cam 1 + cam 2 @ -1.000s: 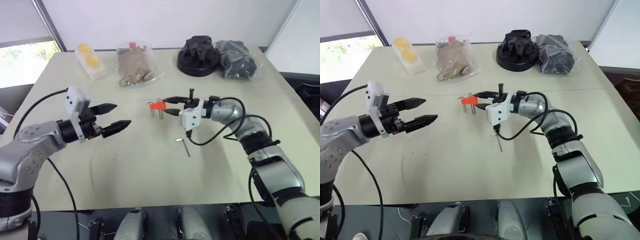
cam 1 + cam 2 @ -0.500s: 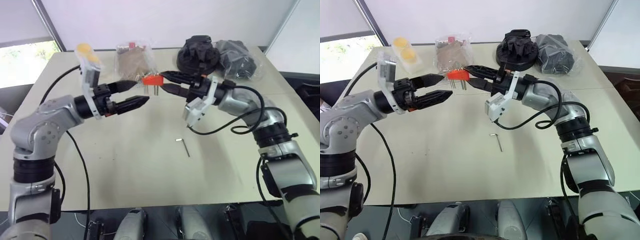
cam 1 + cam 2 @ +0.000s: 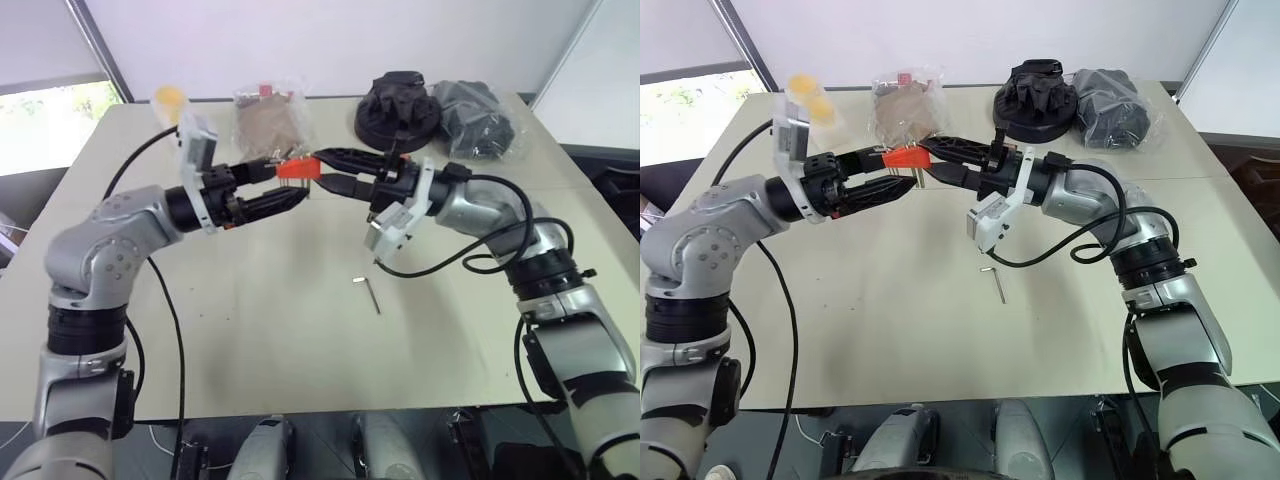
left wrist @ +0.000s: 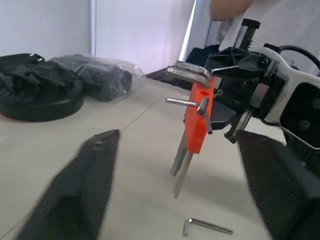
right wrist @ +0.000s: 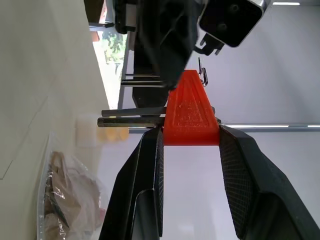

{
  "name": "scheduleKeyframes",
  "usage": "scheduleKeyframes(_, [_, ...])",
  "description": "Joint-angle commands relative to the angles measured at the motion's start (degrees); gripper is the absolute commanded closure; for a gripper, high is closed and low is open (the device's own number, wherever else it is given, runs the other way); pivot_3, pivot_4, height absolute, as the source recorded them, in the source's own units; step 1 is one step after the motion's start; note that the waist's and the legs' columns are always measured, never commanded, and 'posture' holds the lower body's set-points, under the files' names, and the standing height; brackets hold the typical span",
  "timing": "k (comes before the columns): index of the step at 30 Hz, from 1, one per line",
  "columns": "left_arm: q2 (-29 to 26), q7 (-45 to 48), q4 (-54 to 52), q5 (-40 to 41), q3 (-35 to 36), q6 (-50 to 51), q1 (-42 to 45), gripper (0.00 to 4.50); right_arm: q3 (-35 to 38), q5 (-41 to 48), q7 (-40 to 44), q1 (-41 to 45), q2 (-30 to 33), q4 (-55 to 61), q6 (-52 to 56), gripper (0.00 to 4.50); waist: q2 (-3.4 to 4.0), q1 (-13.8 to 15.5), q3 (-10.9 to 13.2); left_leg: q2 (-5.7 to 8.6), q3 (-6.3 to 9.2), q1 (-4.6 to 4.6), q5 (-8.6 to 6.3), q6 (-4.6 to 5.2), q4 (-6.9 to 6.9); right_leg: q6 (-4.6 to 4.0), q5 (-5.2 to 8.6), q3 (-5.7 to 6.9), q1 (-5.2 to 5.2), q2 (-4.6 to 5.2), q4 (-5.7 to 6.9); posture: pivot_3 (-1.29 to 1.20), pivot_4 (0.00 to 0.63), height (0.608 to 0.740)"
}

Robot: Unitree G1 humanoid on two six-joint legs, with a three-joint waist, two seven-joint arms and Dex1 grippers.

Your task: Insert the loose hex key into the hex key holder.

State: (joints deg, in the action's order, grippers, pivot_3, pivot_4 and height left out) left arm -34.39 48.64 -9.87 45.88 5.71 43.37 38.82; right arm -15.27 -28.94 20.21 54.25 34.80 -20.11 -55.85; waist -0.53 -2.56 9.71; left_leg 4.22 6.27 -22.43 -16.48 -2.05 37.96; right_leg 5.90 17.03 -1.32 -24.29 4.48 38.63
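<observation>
The red hex key holder (image 3: 295, 168) hangs in the air above the middle of the table, its grey keys pointing down. My right gripper (image 5: 190, 131) is shut on the red block, one finger on each side. My left gripper (image 3: 292, 180) comes in from the left, open. Its fingers (image 4: 95, 165) stand on either side of the holder (image 4: 197, 117) without touching it. The loose hex key (image 3: 370, 293) lies flat on the table, below and nearer than the holder, and shows again in the left wrist view (image 4: 207, 227).
Along the table's back edge sit a packet with yellow discs (image 3: 172, 100), a clear bag of brown items (image 3: 268, 125), a black round object (image 3: 397, 112) and a dark bagged bundle (image 3: 472, 118). Cables trail from both wrists over the table (image 3: 250, 330).
My right gripper has lifted the holder higher and toward the back. My left gripper has swung right and up, and its fingers now flank the holder. The loose key has not moved.
</observation>
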Motion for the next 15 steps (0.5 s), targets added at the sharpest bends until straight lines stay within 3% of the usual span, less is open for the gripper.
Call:
scheduleKeyframes(1, [0.7, 0.7, -0.7, -0.3, 0.4, -1.6, 1.8, 2.68, 0.6, 1.6, 0.1, 0.2, 0.3, 1.9, -0.1, 3.5, 0.0, 0.0, 0.0, 0.0, 0.0, 0.0, 0.0, 0.0, 0.0, 0.0, 0.0, 0.0, 0.0, 0.0, 0.0, 0.0, 0.15, 0.74])
scheduleKeyframes(4, [1.3, 0.5, -0.3, -0.5, 0.4, -1.5, 2.5, 4.26, 0.5, 1.6, 0.5, 0.0, 0.4, 2.0, -0.2, 3.5, 0.0, 0.0, 0.0, 0.0, 0.0, 0.0, 0.0, 0.0, 0.01, 0.0, 0.0, 0.0, 0.0, 0.0, 0.0, 0.0, 0.15, 0.74])
scheduleKeyframes(5, [1.4, 0.4, -0.2, -0.7, 0.3, -1.4, 2.6, 4.48, 0.5, 1.7, 0.6, 0.0, 0.3, 2.0, -0.2, 3.5, 0.0, 0.0, 0.0, 0.0, 0.0, 0.0, 0.0, 0.0, 0.0, 0.0, 0.0, 0.0, 0.0, 0.0, 0.01, 0.0, 0.15, 0.74])
scheduleKeyframes(12, [1.8, 0.4, -0.1, -0.5, 0.3, -0.3, 2.8, 4.48, 0.1, 2.0, 1.3, -0.6, 0.3, 2.3, 0.1, 3.5, 0.0, 0.0, 0.0, 0.0, 0.0, 0.0, 0.0, 0.0, 0.02, 0.0, 0.0, 0.0, 0.0, 0.0, 0.02, 0.0, 0.15, 0.74])
scheduleKeyframes(15, [1.7, 0.8, -0.4, -1.1, -0.1, -0.7, 2.5, 3.24, 0.0, 2.2, 1.6, -0.6, 0.2, 2.3, 0.1, 3.5, 0.0, 0.0, 0.0, 0.0, 0.01, 0.0, 0.0, 0.0, 0.02, 0.0, 0.0, 0.0, 0.0, 0.0, 0.02, 0.0, 0.15, 0.74])
